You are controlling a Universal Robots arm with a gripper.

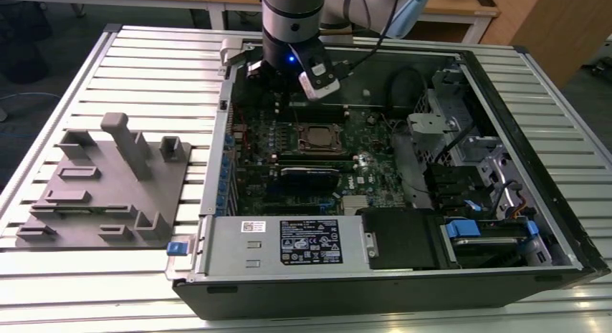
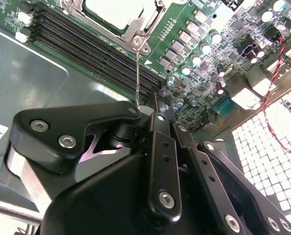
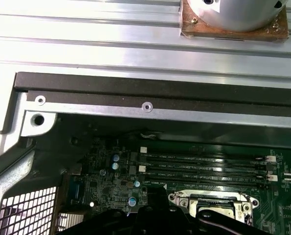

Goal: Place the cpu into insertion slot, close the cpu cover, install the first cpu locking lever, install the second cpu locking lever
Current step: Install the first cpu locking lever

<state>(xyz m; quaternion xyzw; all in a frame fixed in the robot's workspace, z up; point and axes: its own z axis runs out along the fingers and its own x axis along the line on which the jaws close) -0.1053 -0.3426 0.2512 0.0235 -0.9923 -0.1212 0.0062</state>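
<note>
Counting one chip (image 2: 111, 11), one socket (image 1: 298, 140), one cover frame (image 2: 135, 32), one thin lever (image 2: 138, 73), four long black slots (image 3: 204, 166). Seated flat in the socket, silver top up, frame down around it, ahead of the gripper (image 2: 147, 108) and apart from it. Running lengthwise from socket corner back to the gripper's tip, that lever. Can't tell if gripped; the gripper fully shut.
</note>
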